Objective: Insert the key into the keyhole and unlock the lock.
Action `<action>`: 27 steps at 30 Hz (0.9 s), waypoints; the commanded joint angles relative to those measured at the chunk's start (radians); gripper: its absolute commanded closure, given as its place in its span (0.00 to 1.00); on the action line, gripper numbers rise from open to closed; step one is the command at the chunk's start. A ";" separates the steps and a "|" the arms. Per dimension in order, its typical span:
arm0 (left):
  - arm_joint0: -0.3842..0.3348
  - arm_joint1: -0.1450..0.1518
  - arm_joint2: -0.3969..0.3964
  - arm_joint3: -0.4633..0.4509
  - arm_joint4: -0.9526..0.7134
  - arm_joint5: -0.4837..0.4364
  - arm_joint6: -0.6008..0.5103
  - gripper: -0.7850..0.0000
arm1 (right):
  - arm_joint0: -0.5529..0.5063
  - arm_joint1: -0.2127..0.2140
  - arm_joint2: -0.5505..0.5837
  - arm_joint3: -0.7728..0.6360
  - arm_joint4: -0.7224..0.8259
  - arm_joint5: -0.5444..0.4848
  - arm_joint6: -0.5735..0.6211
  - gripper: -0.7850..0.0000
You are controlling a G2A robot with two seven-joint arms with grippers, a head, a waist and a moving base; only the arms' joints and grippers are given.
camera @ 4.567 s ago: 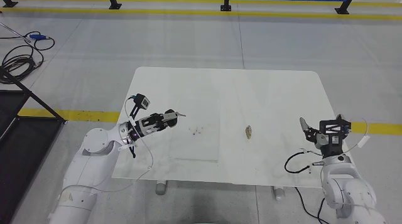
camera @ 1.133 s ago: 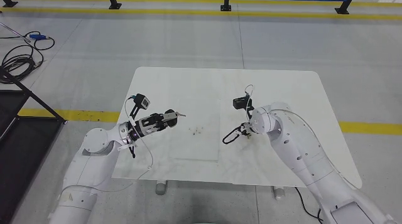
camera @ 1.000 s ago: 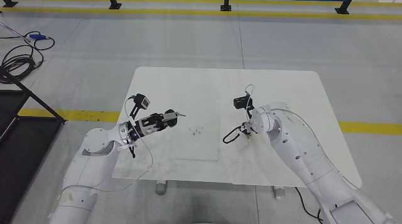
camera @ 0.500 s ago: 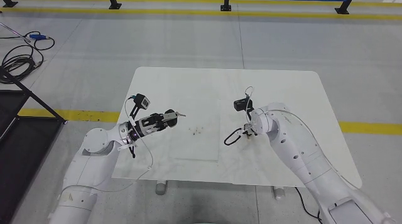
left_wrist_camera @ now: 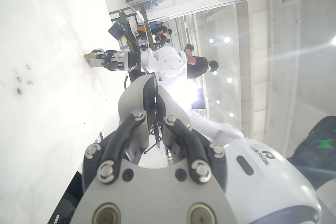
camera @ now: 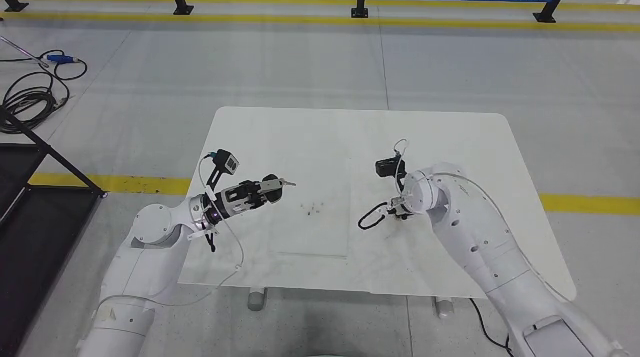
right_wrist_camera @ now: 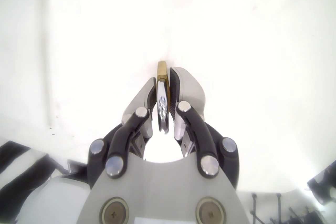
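Left fingers point(left_wrist_camera: 131, 101) pinch key point(camera: 286, 182), mostly hidden; right fingers point(right_wrist_camera: 189, 86) pinch lock point(right_wrist_camera: 162, 72), partly hidden.

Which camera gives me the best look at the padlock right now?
The right wrist view: the padlock sits edge-on, clamped in the right claw, brass body outward, chrome shackle inward. The left wrist view shows it far off as a brass block at that claw's tip. In the top view it is too small to tell.
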 commanded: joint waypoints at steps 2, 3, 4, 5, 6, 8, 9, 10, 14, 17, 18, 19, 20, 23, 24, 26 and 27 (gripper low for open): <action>0.000 0.000 0.000 0.000 0.000 0.000 0.000 1.00 | -0.001 0.006 0.054 -0.001 0.060 0.023 0.017 1.00; 0.000 0.000 0.000 0.000 0.000 0.000 0.000 1.00 | -0.004 0.010 0.078 -0.003 0.085 0.031 0.024 1.00; 0.000 0.000 0.000 0.000 0.000 0.000 0.000 1.00 | -0.009 0.014 0.112 -0.008 0.130 0.040 0.025 1.00; 0.000 0.000 0.000 0.000 0.000 0.000 0.000 1.00 | -0.019 0.019 0.144 -0.010 0.165 0.042 0.025 1.00; 0.000 0.000 0.000 0.000 0.000 0.000 0.000 1.00 | -0.030 0.024 0.182 -0.013 0.212 0.048 0.027 1.00; 0.000 0.000 0.000 0.000 0.000 0.000 0.000 1.00 | -0.057 0.036 0.254 -0.020 0.289 0.059 0.030 1.00; 0.000 0.000 0.000 0.000 0.000 0.000 0.000 1.00 | -0.074 0.041 0.289 -0.025 0.328 0.066 0.028 1.00; 0.000 0.000 0.000 0.000 0.000 0.000 0.000 1.00 | -0.092 0.046 0.321 -0.034 0.366 0.066 0.026 1.00; 0.000 0.000 0.000 0.000 0.000 0.000 0.000 1.00 | -0.180 0.062 0.445 -0.086 0.545 0.054 -0.009 1.00; 0.000 0.000 0.000 0.000 0.000 0.000 0.000 1.00 | -0.257 0.068 0.512 -0.144 0.673 0.034 -0.050 1.00; 0.000 0.000 0.000 0.000 0.000 0.000 0.000 1.00 | -0.280 0.069 0.532 -0.162 0.717 0.027 -0.065 1.00; 0.000 0.000 0.000 0.000 0.000 0.000 0.000 1.00 | -0.302 0.070 0.548 -0.187 0.760 0.019 -0.076 1.00; 0.000 0.000 0.000 0.000 0.000 0.000 0.000 1.00 | -0.324 0.071 0.561 -0.209 0.789 0.016 -0.090 1.00; 0.000 0.000 0.000 0.000 0.000 0.000 0.000 1.00 | -0.384 0.074 0.599 -0.267 0.883 -0.017 -0.127 1.00; 0.000 0.000 0.000 0.000 0.000 0.000 0.000 1.00 | -0.399 0.075 0.609 -0.283 0.914 -0.026 -0.131 1.00; 0.000 0.000 0.000 0.000 0.000 0.000 0.000 1.00 | -0.426 0.078 0.627 -0.314 0.966 -0.045 -0.133 1.00; 0.000 0.000 0.000 0.000 0.000 0.000 0.000 1.00 | -0.437 0.080 0.634 -0.330 0.977 -0.054 -0.132 1.00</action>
